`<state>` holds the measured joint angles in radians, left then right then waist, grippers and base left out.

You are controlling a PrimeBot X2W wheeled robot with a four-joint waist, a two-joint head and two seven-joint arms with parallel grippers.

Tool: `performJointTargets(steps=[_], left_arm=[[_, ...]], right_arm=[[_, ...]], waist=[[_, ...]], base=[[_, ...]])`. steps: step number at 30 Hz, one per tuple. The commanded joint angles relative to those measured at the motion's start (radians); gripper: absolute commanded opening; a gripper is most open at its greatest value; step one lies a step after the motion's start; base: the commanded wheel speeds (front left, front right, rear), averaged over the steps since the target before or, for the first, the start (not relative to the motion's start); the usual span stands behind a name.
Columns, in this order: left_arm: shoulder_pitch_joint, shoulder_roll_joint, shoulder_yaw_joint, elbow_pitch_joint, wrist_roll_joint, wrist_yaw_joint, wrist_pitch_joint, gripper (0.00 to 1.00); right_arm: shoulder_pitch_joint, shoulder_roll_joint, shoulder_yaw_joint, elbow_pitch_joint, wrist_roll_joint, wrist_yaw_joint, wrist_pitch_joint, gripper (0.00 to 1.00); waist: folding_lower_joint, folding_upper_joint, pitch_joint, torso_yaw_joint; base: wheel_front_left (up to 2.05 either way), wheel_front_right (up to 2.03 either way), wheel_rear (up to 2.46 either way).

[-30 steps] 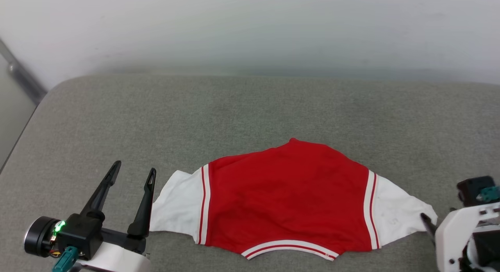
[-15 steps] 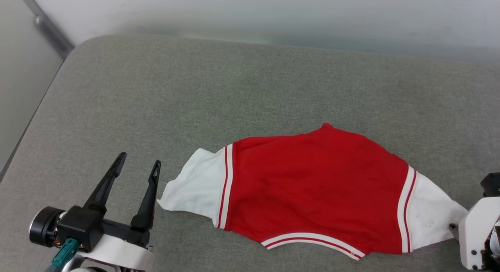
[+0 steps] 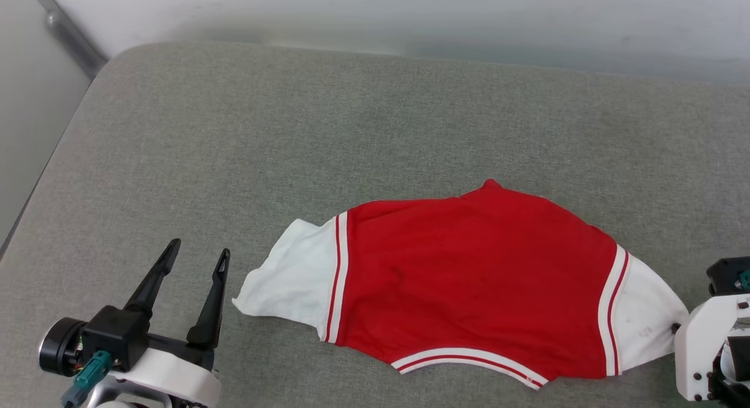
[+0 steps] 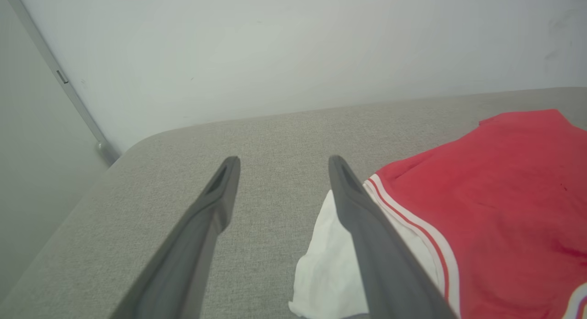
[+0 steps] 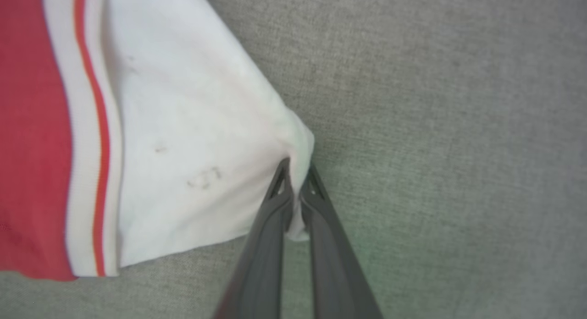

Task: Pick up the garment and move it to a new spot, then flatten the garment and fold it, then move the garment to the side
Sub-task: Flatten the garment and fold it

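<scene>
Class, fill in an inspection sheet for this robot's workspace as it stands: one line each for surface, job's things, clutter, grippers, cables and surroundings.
Surface: grey fabric surface, with a rounded far-left corner.
Job's things: garment lies spread out, red body in the middle, a white sleeve at each end, striped trim edge nearest the robot.
Clutter: nothing seen.
Grippers: left gripper is open, beside the left sleeve and not holding it; right gripper is shut on the tip of the right white sleeve.
Cables: teal connector at the left wrist; nothing loose seen.
Surroundings: pale wall behind; grey bar slanting at upper left.
</scene>
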<state>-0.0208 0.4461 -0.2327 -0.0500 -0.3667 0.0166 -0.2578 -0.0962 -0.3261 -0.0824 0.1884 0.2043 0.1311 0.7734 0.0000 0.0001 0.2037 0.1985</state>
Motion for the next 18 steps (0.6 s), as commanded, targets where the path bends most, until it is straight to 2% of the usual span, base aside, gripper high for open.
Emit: performJointTargets(steps=[1,9,15,18], left_arm=[[0.000,0.007,0.004,0.009,-0.008,0.001,0.010,1.00],[0.030,0.033,0.002,0.018,-0.050,-0.006,0.107,1.00],[0.027,0.058,-0.046,-0.001,-0.104,-0.040,0.300,1.00],[0.000,0.064,-0.066,-0.016,-0.130,-0.036,0.405,1.00]], right_arm=[[0.035,-0.009,-0.003,0.029,0.009,-0.001,-0.004,0.00],[0.099,-0.055,-0.040,-0.074,0.039,-0.001,0.008,0.00],[0.141,-0.095,-0.046,-0.171,0.067,-0.001,0.042,0.00],[0.132,-0.087,-0.044,-0.201,0.068,-0.001,0.045,0.00]], waist=[[0.0000,-0.0001,-0.012,-0.019],[0.0000,-0.0001,-0.043,-0.078],[0.0000,-0.0001,-0.036,-0.125],[0.0000,-0.0001,-0.022,-0.142]], base=[[0.00,0.00,0.00],[0.00,0.00,0.00],[0.00,0.00,0.00],[0.00,0.00,0.00]])
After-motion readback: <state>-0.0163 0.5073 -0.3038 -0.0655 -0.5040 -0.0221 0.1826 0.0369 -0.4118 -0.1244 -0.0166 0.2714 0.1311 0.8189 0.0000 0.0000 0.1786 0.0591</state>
